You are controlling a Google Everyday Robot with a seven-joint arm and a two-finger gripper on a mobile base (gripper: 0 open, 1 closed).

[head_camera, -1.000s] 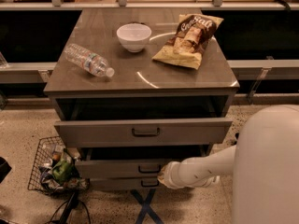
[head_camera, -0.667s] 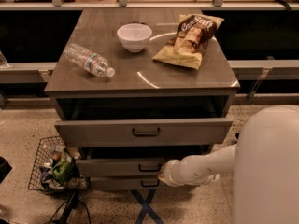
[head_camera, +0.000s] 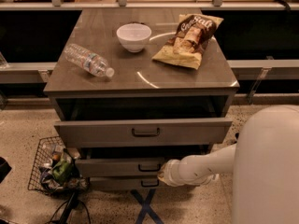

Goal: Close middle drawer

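- The middle drawer (head_camera: 117, 168) sits second in the stack and is out a little way. A dark gap shows above its front, so it is not home yet.
- Its small dark handle (head_camera: 149, 167) is in plain sight, just left of the gripper (head_camera: 164, 172).
- The gripper is low and right up at the drawer's front, at the end the arm hides. I cannot tell whether it is parted or closed.
- Pressing on the flat face makes sense: closing needs a push, not a hold on the bar.
- The white arm (head_camera: 205, 164) reaches in almost level from the robot's body (head_camera: 266, 167), which I'd judge lines it up with the drawer's slide.
- The top drawer (head_camera: 140, 132) juts out further and overhangs, so the arm has to come in beneath it.
- The lowest drawer (head_camera: 121, 184) lies just under the gripper and looks nearly flush.
- Up on the cabinet top (head_camera: 154, 78), a plastic bottle (head_camera: 88, 60) lies on its side, with a white bowl (head_camera: 133, 35) and a chip bag (head_camera: 189, 41) nearby. All are well clear of the push.
- A wire basket (head_camera: 46, 171) stands on the floor beside the cabinet's left, out of the drawer's path.
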